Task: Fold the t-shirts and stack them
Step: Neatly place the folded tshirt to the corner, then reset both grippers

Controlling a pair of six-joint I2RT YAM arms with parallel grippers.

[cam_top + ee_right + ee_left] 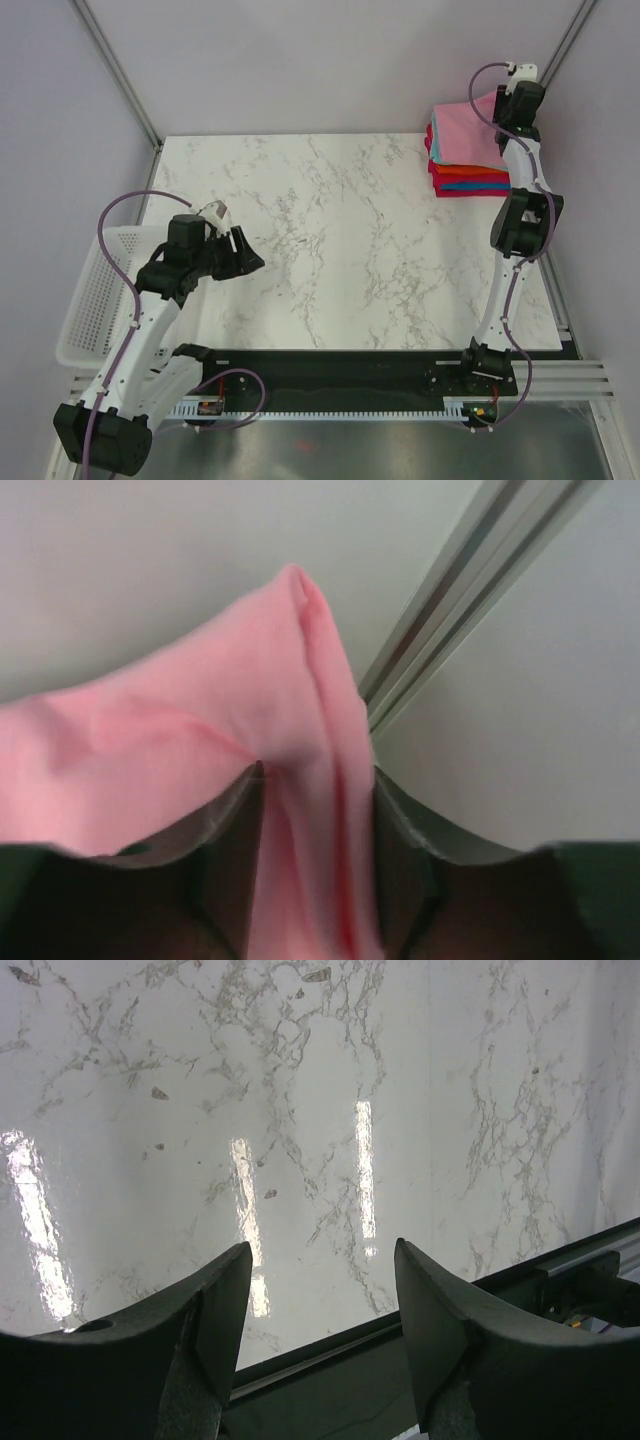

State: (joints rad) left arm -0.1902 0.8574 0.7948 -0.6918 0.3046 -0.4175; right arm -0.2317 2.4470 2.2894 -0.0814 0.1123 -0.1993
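White mesh basket (95, 290) off table (330, 230) left edge, beside left arm (140, 320). Folded t-shirt stack (470, 180) at table far-right corner, pink shirt (462, 135) on top (edge lifted). Right gripper (315, 780) releasing pink shirt. Left gripper (320, 1280) fingers apart above table near-left.

Pink shirt (462, 135) partly behind right arm (524, 215)

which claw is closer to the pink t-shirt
Right. The right claw is releasing the pink t-shirt atop the stack; the left claw sits open across the table, near the mesh basket.
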